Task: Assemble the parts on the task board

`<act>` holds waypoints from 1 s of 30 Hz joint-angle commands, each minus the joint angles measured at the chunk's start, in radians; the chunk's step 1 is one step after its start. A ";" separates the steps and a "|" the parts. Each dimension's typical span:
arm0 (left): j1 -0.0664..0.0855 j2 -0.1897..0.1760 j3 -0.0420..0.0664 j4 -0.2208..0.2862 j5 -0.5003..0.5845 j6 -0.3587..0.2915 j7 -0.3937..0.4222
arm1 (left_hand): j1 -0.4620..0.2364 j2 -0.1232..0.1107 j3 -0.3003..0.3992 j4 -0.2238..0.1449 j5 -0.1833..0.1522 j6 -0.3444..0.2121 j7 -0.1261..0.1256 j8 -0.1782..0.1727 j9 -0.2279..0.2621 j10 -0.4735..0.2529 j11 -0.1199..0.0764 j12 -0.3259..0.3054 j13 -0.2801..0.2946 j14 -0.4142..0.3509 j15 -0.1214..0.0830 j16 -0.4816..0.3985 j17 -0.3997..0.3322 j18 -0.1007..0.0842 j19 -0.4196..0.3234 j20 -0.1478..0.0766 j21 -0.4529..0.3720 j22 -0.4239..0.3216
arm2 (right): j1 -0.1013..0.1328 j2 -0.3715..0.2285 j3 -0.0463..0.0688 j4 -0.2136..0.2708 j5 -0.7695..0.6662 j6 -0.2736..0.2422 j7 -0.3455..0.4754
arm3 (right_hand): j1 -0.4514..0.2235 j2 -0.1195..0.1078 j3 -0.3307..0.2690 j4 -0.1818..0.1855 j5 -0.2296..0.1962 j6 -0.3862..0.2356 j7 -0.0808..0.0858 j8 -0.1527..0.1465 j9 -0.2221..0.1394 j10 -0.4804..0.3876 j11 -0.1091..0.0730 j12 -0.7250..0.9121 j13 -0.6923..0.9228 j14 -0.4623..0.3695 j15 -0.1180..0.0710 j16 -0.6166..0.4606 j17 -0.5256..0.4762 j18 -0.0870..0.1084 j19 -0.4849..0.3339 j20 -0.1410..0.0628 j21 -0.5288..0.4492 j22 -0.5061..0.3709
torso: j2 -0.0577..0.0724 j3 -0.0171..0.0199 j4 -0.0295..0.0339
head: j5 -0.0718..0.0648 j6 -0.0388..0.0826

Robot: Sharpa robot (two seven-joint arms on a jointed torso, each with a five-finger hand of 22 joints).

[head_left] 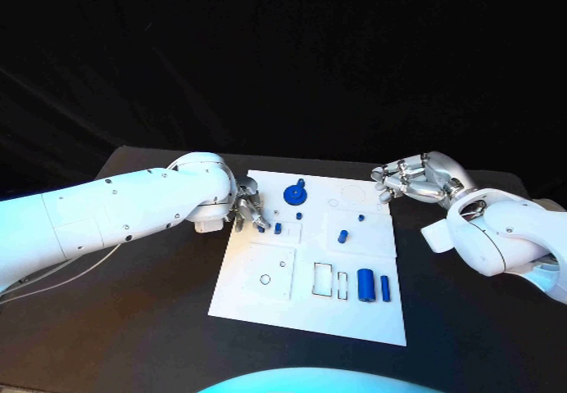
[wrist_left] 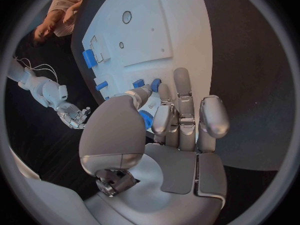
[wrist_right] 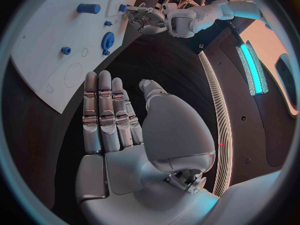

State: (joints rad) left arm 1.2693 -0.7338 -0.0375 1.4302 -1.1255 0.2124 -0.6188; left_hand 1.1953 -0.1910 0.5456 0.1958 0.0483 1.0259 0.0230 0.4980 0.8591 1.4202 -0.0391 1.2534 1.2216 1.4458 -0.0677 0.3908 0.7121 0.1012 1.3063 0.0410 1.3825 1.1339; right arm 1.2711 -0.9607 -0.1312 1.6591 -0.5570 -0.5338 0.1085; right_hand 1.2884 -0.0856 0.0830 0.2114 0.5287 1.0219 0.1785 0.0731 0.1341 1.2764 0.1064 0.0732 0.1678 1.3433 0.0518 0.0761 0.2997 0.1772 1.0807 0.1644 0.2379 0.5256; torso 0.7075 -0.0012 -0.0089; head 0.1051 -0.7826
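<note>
The white board [head_left: 310, 282] lay in the middle of the black table [head_left: 142, 319], with small blue parts scattered over it. A blue gear [head_left: 294, 194] sat near the far edge, a blue cylinder [head_left: 366, 284] and a thin blue bar [head_left: 385, 286] lay side by side near the right edge, and a few small blue pegs [head_left: 342, 236] stood between them. The left hand [head_left: 248, 210] rested at the board's left edge, close to the gear, its fingers bent down over two small blue pieces [wrist_left: 155, 84]; whether it actually held one could not be told. The right hand [head_left: 416, 180] hung beyond the board's far right corner, over the bare table, fingers straight and close together with the thumb apart, holding nothing.
</note>
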 commanded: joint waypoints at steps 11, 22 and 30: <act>-0.002 0.004 -0.001 -0.011 0.007 0.016 -0.008 | -0.007 0.005 -0.069 0.034 0.004 0.014 -0.001 -0.009 -0.004 0.009 0.000 0.007 0.005 0.002 -0.005 -0.004 0.001 -0.012 0.010 0.001 0.006 0.006 | 0.000 -0.001 0.000 0.002 0.000 0.012 0.008 | -0.010 -0.002 -0.001 0.007 0.004 -0.008 -0.001 0.005 -0.001 -0.009 0.000 0.005 0.001 -0.006 0.004 -0.006 -0.001 0.004 -0.005 0.002 -0.005 -0.001 | 0.000 0.0003 -0.0003 | -0.003 0.002; -0.002 0.002 -0.001 -0.010 0.011 0.006 -0.008 | -0.038 0.001 -0.219 0.094 0.004 0.024 0.002 -0.013 0.005 0.012 0.003 0.011 0.011 0.002 -0.003 -0.005 0.002 -0.013 0.013 0.001 0.008 0.011 | 0.000 -0.001 0.000 0.002 0.000 0.011 0.008 | -0.011 -0.002 -0.001 0.007 0.004 -0.008 -0.001 0.005 -0.002 -0.010 0.001 0.005 0.001 -0.007 0.004 -0.006 -0.001 0.004 -0.006 0.002 -0.005 -0.002 | 0.000 0.0000 0.0001 | -0.004 0.004; -0.002 -0.008 0.001 -0.001 0.021 -0.007 -0.009 | -0.059 0.048 -0.413 0.096 0.004 0.026 0.002 -0.019 0.013 0.012 0.003 0.011 0.013 0.002 -0.003 -0.005 0.003 -0.013 0.014 0.002 0.009 0.014 | 0.000 -0.002 0.000 0.002 0.000 0.009 0.008 | -0.011 -0.002 -0.001 0.007 0.004 -0.008 -0.001 0.005 -0.002 -0.010 0.001 0.005 0.001 -0.007 0.004 -0.006 -0.001 0.004 -0.006 0.002 -0.005 -0.002 | 0.000 -0.0002 -0.0005 | -0.007 0.003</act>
State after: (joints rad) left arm 1.2674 -0.7409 -0.0372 1.4257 -1.1151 0.2104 -0.6253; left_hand 1.1368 -0.1523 0.1453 0.2919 0.0484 1.0471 0.0194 0.4834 0.8714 1.4290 -0.0373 1.2587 1.2334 1.4458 -0.0676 0.3908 0.7129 0.1012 1.3135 0.0410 1.3863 1.1465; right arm 1.2711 -0.9624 -0.1312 1.6601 -0.5562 -0.5324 0.1086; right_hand 1.2885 -0.0857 0.0802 0.2142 0.5287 1.0219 0.1785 0.0731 0.1341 1.2764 0.1064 0.0732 0.1675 1.3397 0.0554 0.0761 0.2997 0.1772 1.0807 0.1644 0.2378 0.5248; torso 0.7075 -0.0013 -0.0091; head 0.0993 -0.7789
